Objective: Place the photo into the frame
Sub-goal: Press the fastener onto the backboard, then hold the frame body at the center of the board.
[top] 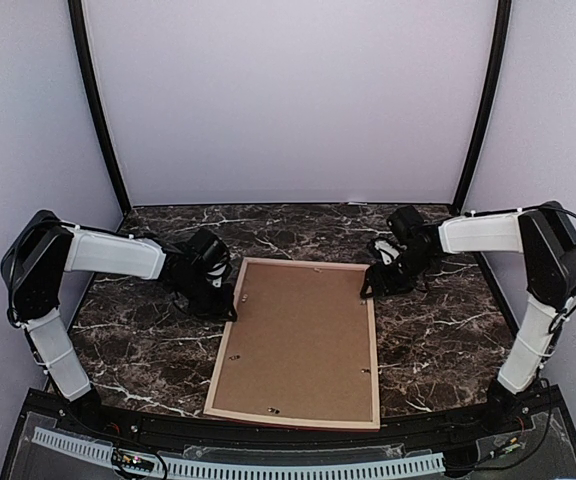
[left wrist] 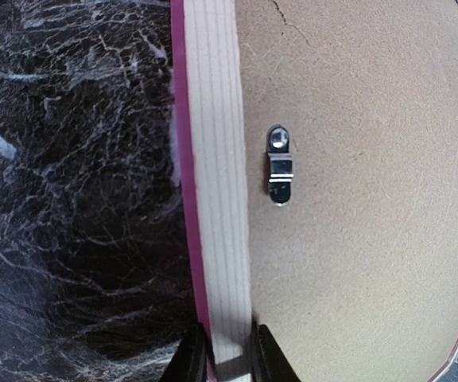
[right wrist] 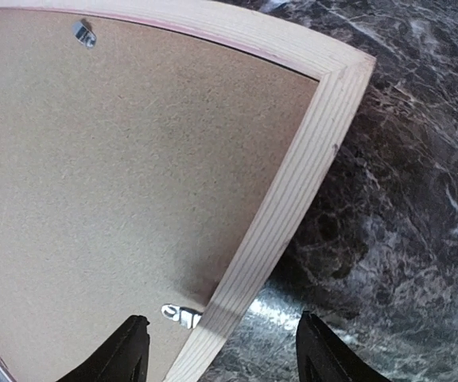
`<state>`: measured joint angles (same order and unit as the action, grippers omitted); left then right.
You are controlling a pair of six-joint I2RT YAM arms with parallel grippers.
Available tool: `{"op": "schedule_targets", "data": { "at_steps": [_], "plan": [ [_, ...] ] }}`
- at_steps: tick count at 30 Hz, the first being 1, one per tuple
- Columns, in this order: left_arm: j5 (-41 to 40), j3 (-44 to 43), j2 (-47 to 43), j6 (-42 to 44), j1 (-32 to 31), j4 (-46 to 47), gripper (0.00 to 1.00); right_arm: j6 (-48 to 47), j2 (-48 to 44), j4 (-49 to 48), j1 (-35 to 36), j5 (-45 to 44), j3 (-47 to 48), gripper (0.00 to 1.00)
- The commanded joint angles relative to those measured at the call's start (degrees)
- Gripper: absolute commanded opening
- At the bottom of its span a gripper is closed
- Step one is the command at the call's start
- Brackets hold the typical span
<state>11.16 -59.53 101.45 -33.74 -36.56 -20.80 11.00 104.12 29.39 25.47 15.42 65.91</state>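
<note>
The pale pink wooden rectangular frame (top: 292, 414) lies face down on the counter (top: 438, 340), brown backing board (top: 303, 335) seated; the photo is unseen, probably beneath. Left jaws pinch its left rail; right jaws, spread astride the right rail, should next close on it.

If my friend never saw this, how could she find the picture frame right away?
Find the dark marble table. Flat in its middle lies the frame, a big rectangle. Nothing else has its pale wooden rim with a thin pink edge, filled by a brown board.
</note>
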Motion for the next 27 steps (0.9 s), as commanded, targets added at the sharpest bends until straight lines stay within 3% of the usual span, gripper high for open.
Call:
{"op": "schedule_targets", "data": {
  "at_steps": [1, 9, 19, 27],
  "plan": [
    [0.06, 1.66, -1.08, -0.95, -0.57, 1.28, 0.19, 4.70, -6.23, -2.86, -0.23, 2.76, -5.01, 0.65],
    [-0.27, 2.98, -1.51, -1.28, -0.70, 3.88, 0.19, 10.83, -12.79, -6.03, 3.19, 1.77, -13.35, 0.65],
    [-0.10, 4.04, -2.35, -1.78, -0.78, 5.70, 0.20, 16.47, -13.32, -7.43, 8.89, -2.62, -17.31, 0.61],
    [0.31, 5.23, -3.53, -1.93, -0.88, 6.61, 0.20, 17.78, -12.66, -7.39, 10.46, -5.57, -17.83, 0.48]
  ]
}}
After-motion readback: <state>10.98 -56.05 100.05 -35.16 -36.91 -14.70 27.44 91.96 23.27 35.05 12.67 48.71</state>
